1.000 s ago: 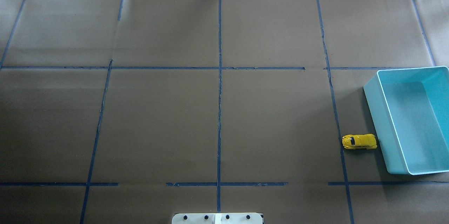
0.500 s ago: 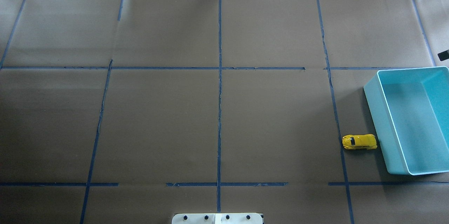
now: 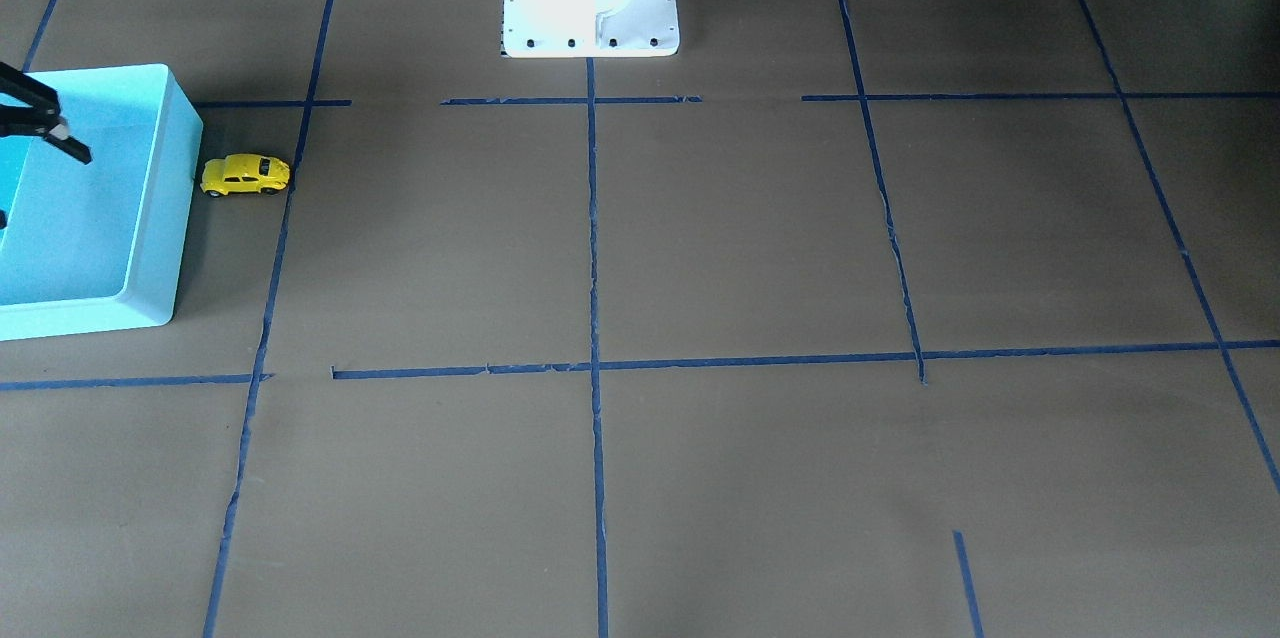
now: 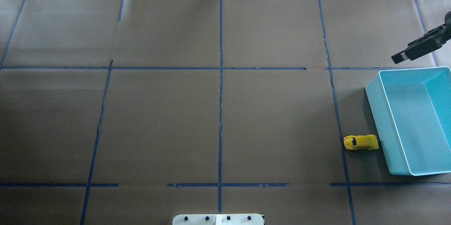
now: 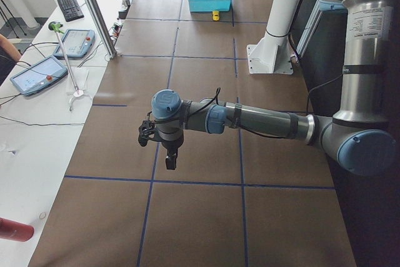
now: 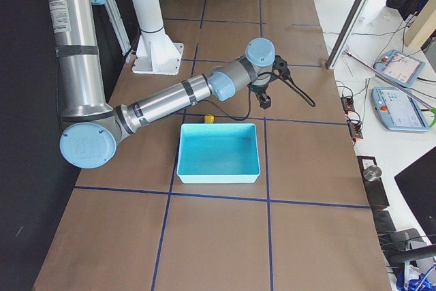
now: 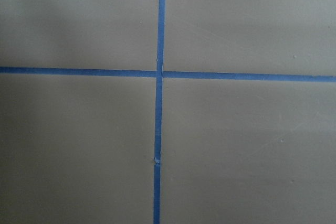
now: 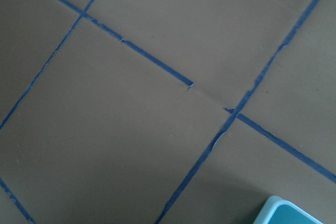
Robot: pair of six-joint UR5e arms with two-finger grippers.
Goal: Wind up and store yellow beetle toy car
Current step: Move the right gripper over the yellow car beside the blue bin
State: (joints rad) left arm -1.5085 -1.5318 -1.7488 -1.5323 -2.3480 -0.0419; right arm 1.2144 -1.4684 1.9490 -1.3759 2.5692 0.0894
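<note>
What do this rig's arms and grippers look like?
Both the left arm and right arm are silver-grey tubes with light blue joint caps and a white printed label on the upper link. Thin black cables loop at the wrists. The left gripper and right gripper are black with slim fingers.
</note>
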